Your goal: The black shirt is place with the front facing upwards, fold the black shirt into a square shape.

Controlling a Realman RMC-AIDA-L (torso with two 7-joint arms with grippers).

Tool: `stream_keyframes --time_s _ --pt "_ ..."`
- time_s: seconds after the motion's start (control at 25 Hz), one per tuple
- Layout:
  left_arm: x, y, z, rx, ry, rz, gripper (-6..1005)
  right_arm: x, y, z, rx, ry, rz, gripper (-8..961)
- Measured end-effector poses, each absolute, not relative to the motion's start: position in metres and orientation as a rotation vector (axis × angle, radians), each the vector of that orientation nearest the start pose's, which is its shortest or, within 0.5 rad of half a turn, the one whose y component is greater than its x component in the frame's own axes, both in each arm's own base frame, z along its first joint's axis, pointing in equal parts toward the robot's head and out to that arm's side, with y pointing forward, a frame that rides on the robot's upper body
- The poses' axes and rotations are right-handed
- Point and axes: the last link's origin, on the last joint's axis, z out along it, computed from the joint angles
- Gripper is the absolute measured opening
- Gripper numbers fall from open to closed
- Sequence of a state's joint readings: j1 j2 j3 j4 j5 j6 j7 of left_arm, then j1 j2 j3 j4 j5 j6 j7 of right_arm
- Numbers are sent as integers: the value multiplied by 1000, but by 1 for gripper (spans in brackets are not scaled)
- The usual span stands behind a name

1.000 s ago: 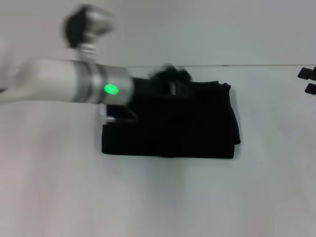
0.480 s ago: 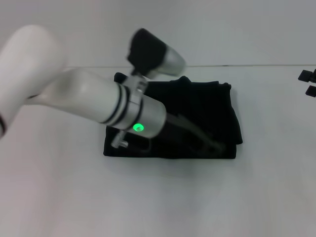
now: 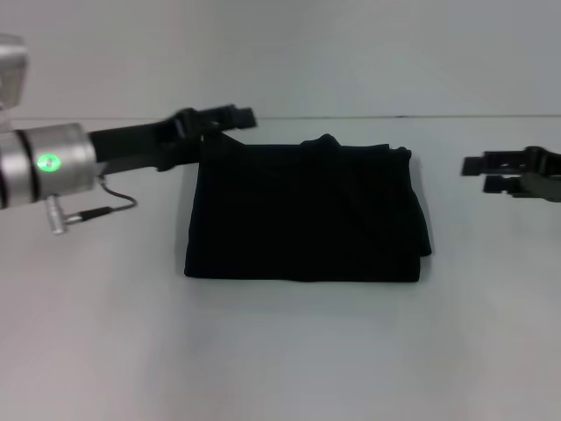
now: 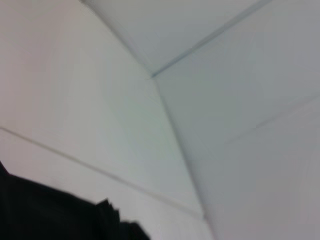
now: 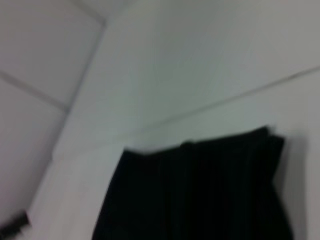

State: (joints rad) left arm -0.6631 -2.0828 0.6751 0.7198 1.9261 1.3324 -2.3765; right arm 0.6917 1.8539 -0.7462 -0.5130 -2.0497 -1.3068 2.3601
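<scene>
Black shirt lies folded, wider than deep, at worktop centre in your head view; left tool at 10 o'clock, right tool at 3 o'clock, both open, empty. Wrist views show only its edges. Folding looks finished; yet the right tool is nearing the shirt.

The shirt lies folded on the pale counter, a dark block with faint lengthwise creases and a small bump along its far edge. At about 8 o'clock from it, well apart, a small dark object shows, too blurred to identify. Pale panels with seams rise beyond the counter.
</scene>
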Motion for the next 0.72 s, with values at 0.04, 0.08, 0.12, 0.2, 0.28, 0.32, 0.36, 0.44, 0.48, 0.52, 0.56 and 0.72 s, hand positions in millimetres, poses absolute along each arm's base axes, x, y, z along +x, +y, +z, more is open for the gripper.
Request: stream_keyframes --time_s 0.04,0.08,0.12,0.2,0.28,0.32,0.36,0.44,0.48,0.52,0.56,0.72 --pt "-225 397 32 -2140 -1755 -1035 756 257 419 60 -2222 1718 486 667" --pt "-229 396 38 -2111 -1774 -1061 789 257 419 60 -2222 1718 486 667" --pt "-239 394 51 -2033 -1819 -1111 789 246 426 56 -2245 1709 441 666" --pt "-247 392 57 -1977 -1843 -1136 788 223 438 50 -2276 1689 375 666" --pt "-260 389 67 -1893 -1855 -1182 786 202 448 40 -2297 1663 318 665" --pt "-265 388 71 -1863 -1852 -1201 786 192 453 34 -2303 1647 292 664" --pt "-269 386 75 -1840 -1844 -1217 786 185 455 28 -2311 1638 265 664" --pt "-277 381 81 -1814 -1826 -1232 785 171 459 12 -2315 1614 210 663" --pt "-277 381 81 -1814 -1826 -1232 785 166 459 3 -2320 1603 183 663" --pt "-279 379 82 -1809 -1823 -1232 785 161 459 -6 -2320 1592 173 662" --pt "-280 378 82 -1805 -1820 -1233 785 158 458 -14 -2320 1585 166 662" --pt "-283 377 83 -1804 -1807 -1230 785 150 451 -44 -2326 1592 183 660"
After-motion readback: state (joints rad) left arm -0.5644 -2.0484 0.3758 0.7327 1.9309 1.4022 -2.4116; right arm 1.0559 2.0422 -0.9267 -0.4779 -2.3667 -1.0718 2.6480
